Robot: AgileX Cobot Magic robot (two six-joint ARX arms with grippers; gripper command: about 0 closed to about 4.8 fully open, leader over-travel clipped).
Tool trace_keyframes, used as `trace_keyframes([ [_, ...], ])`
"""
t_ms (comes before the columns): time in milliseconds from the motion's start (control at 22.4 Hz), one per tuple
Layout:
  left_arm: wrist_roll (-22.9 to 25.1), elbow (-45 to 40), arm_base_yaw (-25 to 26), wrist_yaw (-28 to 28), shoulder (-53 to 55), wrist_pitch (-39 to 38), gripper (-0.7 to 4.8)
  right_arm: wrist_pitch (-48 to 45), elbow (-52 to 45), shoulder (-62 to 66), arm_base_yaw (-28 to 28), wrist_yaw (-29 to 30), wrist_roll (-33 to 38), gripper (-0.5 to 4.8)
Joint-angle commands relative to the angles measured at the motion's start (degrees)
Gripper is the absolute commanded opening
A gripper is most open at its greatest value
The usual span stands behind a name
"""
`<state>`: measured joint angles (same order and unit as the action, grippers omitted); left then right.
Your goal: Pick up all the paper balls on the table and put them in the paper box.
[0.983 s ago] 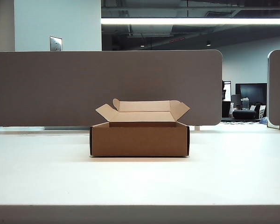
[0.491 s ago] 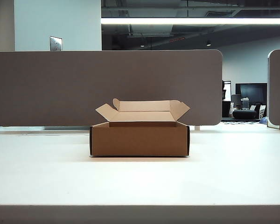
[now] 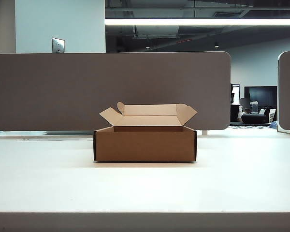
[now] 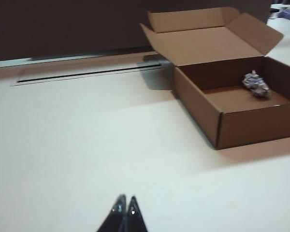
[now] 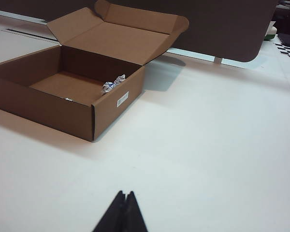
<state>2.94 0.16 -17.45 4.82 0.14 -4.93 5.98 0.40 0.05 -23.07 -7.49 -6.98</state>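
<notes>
Exterior view: paper box (image 3: pixel 145 144) sits mid-table on the white table (image 3: pixel 145 188), lid flaps folded back toward the grey partition panel (image 3: pixel 111 82) behind it. No arms or grippers in this view, and the inside of the box can't be seen from this low angle. Tabletop around the box shows no loose paper.

Left wrist view: left gripper (image 4: pixel 125 206) hangs over bare table, well apart from the box (image 4: pixel 241 121), which lies far and off to the right of it. Fingertips (image 4: pixel 119 208) pressed together, no gap, nothing between them. One paper ball (image 4: pixel 256 86) lies on the box floor near the back wall. A long dark slot (image 4: pixel 87 75) runs in the tabletop at the far edge, just in front of the partition.

Right wrist view: right gripper (image 5: pixel 123 205) also over bare table, jaws closed tip to tip, nothing held. Box (image 5: pixel 72 104) is far and to the left of it, well apart. A paper ball (image 5: pixel 113 84) rests inside against the box's right wall; a second small white bit (image 5: pixel 68 99) peeks over the near wall, mostly hidden, can't tell what it is. White label (image 5: pixel 122 99) on the outside of the box's right wall. Partition foot (image 5: pixel 217 60) stands on the table at the far side.

Both grippers are closed with no load, both clear of the box. Paper balls visible are all inside the box; none seen on the table in any view.
</notes>
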Motion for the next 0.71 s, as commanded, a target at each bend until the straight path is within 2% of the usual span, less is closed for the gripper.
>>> trace_keyframes([
  [45, -0.17, 0.2, -0.11, 0.24, 0.02, -0.52, -0.06, -1.07, -0.31, -0.13, -0.04, -0.11, -0.11, -0.01],
  [715, -0.15, 0.2, -0.09, 0.11, 0.02, -1.05, -0.06, -1.07, -0.31, -0.15, -0.04, -0.11, -0.11, -0.01],
])
